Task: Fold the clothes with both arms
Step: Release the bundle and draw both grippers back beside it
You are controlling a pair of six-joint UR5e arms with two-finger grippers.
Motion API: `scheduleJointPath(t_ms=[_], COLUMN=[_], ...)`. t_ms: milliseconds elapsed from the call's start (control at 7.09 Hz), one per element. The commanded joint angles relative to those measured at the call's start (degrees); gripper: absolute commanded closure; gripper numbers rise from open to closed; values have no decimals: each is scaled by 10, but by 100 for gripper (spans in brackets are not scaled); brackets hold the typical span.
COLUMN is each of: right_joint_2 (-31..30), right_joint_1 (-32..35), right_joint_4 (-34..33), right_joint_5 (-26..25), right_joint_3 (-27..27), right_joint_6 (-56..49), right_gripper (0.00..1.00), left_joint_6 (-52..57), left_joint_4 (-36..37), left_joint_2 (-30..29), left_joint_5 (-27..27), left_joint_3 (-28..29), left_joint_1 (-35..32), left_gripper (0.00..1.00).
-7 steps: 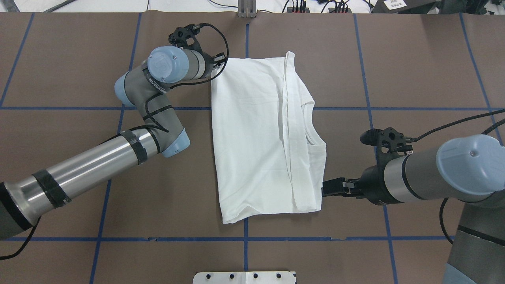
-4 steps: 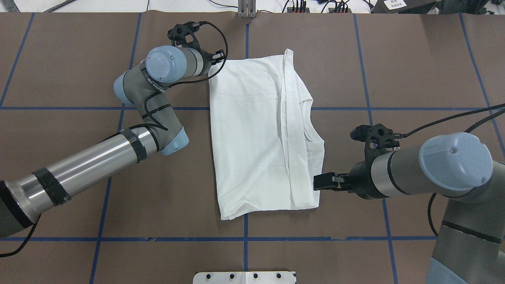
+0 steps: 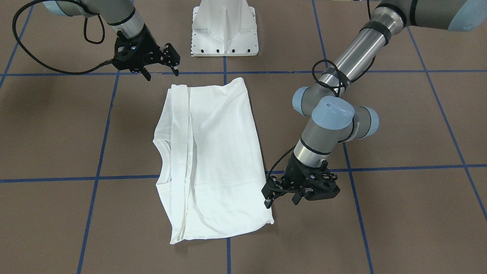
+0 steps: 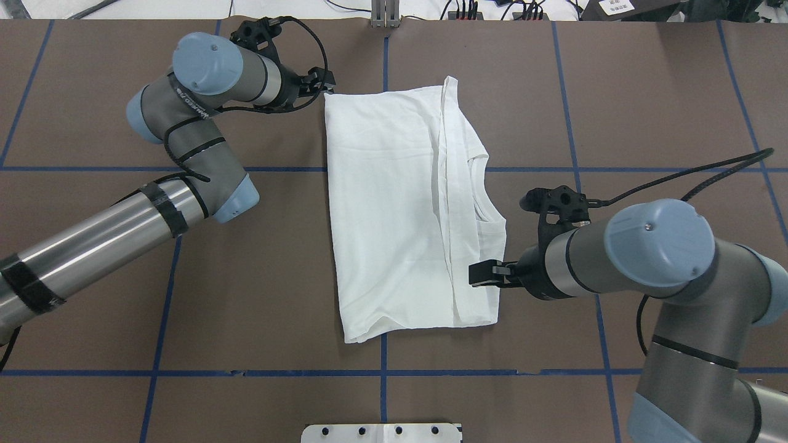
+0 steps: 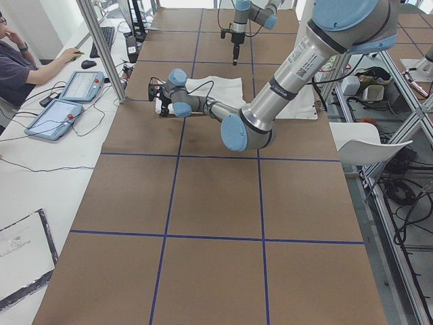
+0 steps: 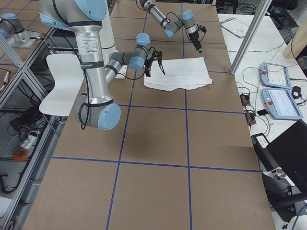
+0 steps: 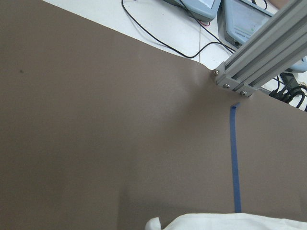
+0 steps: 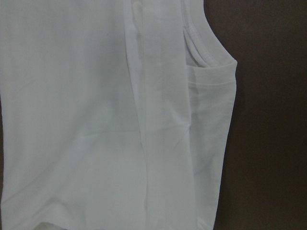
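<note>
White cotton T-shirt (image 4: pixel 394 209), part-folded on brown table (image 4: pixel 646 92): likely light, limp and prone to slipping between layers. Best pinched at the corners, through all layers. Left gripper (image 3: pixel 268 196) and right gripper (image 3: pixel 161 70) are both spread and empty.

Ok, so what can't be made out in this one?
T-shirt underside and inner layers: hidden by its own folds in every view.
Right gripper: overlaps the T-shirt's edge overhead; the cloth beneath it cannot be seen there.
Inside the collar: folded shut in the right wrist view.
</note>
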Motion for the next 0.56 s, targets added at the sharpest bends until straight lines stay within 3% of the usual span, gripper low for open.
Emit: scheduleJointPath(t_ms=[0, 282, 423], right_joint_2=[95, 118, 118], right_joint_1=[-29, -51, -62], right_joint_4=[-111, -112, -111], right_joint_5=[-65, -115, -134], right_joint_3=[-52, -118, -136], right_joint_6=[-42, -109, -139], right_gripper=[0, 0, 0], left_joint_6=[23, 19, 13], left_joint_4=[137, 260, 301], left_joint_2=[101, 139, 138], left_joint_5=[-33, -72, -77], left_joint_3=[-208, -376, -415], left_joint_1=[-1, 25, 48], left_gripper=[0, 0, 0])
